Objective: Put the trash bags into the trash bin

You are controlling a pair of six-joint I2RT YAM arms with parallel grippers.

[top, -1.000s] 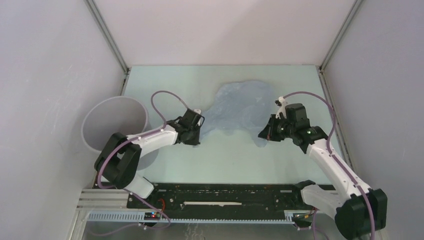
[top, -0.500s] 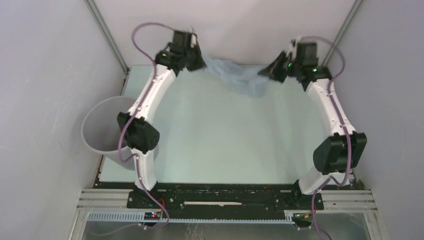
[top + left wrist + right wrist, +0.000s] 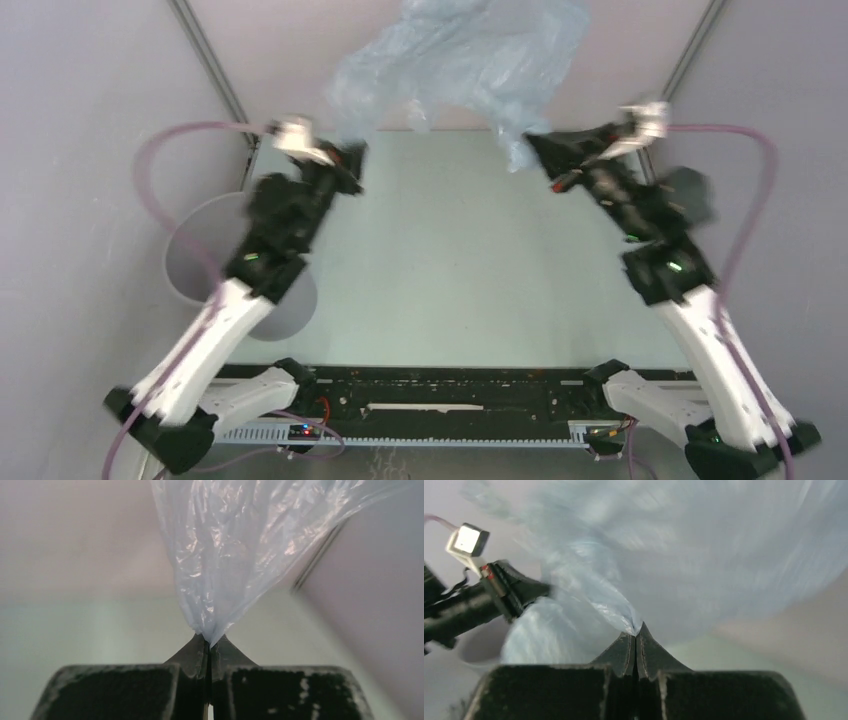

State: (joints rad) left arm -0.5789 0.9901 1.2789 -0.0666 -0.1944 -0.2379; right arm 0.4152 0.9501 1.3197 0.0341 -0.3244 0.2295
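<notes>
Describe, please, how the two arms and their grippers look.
The left arm and right arm have white links, black joint housings and a looping mauve cable each. The left gripper and right gripper are black, with dark fingers tapering to thin wedge tips.

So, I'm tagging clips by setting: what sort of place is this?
Probably a robot test cell: plain pale walls on silver aluminium frame posts box in a pale green tabletop, and a black mounting rail carries two robot arms.
</notes>
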